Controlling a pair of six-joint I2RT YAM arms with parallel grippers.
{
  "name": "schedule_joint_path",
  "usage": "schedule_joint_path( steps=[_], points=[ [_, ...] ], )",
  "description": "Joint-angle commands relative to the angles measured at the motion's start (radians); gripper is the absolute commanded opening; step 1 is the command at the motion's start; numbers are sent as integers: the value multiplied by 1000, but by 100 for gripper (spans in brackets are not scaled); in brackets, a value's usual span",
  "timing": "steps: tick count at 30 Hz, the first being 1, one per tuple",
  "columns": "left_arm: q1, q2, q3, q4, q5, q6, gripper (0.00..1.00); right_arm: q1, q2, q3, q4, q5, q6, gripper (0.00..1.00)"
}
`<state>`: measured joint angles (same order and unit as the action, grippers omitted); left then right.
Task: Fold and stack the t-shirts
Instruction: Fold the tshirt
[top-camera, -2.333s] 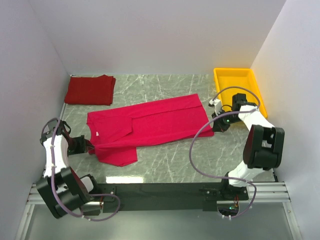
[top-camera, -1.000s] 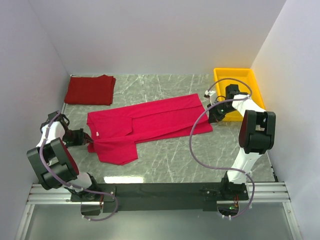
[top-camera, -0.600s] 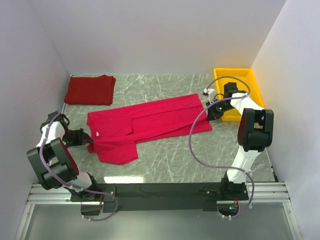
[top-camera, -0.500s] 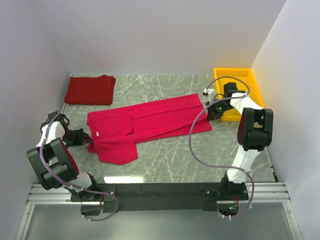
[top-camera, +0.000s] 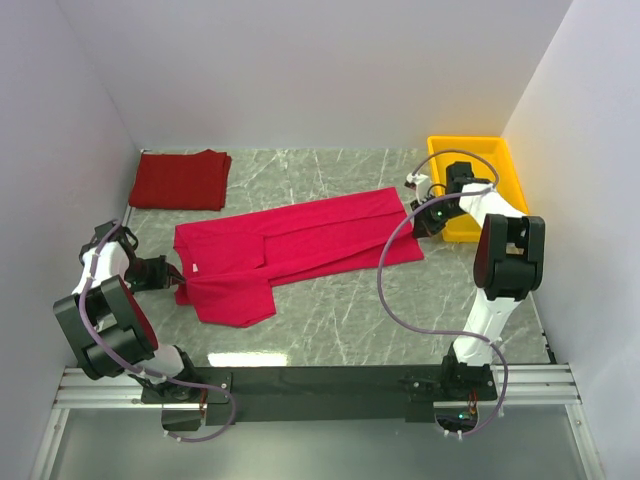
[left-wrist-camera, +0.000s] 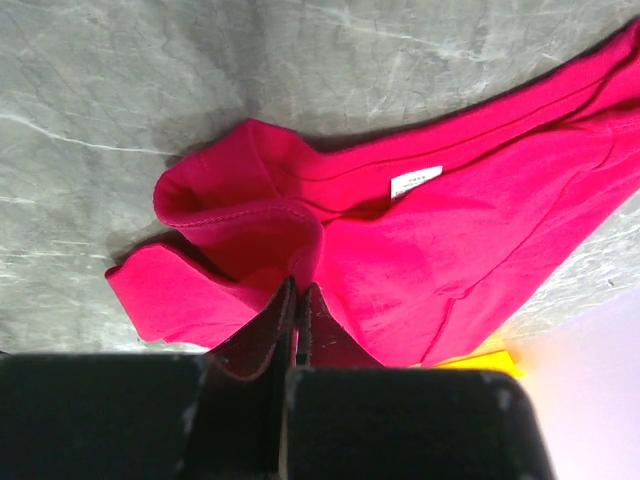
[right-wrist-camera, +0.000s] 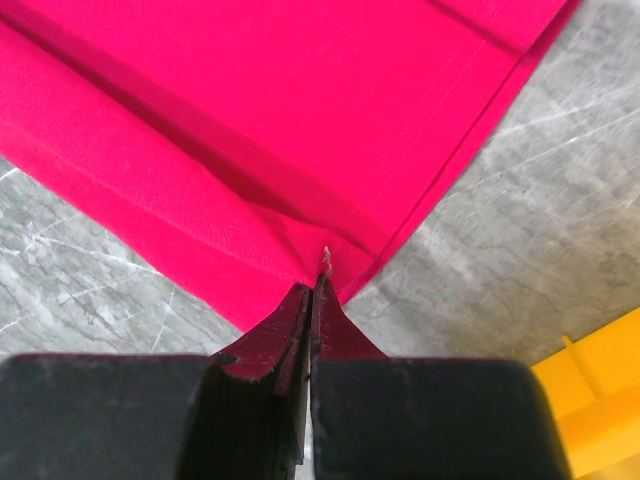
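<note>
Okay, I see left gripper (left-wrist-camera: 297, 290) pinched shut on the crimson t-shirt (top-camera: 300, 245) beside its collar. Right gripper (right-wrist-camera: 310, 288) is clamped on its hem corner. Shirt lies stretched between them.

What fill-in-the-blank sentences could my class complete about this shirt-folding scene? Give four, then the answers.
1. The label at the neck of the crimson t-shirt is ____ in colour.
2. The darker red t-shirt in the far left corner lies ____.
3. The left gripper and the right gripper both have jaws ____ on the crimson t-shirt.
4. The tray beside the right gripper is ____ in colour.
Missing words: white; folded; shut; yellow.
</note>
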<state>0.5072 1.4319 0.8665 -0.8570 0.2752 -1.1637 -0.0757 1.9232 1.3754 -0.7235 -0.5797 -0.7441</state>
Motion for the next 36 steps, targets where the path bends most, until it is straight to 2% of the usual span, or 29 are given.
schedule_joint_path(
  steps=[1,21,27,33,36],
  points=[
    [4,2,35,6,-13,9,2,11,16,51,27,15,12,0],
    [4,15,49,21,5,6,13,34,51,103,47,43,54,4],
    [5,1,61,26,7,10,27,34,51,113,87,78,117,15],
    [5,1,95,6,6,32,34,36,48,140,92,95,166,40],
    [7,-4,114,1,5,39,37,36,37,149,96,89,186,41]
  ],
)
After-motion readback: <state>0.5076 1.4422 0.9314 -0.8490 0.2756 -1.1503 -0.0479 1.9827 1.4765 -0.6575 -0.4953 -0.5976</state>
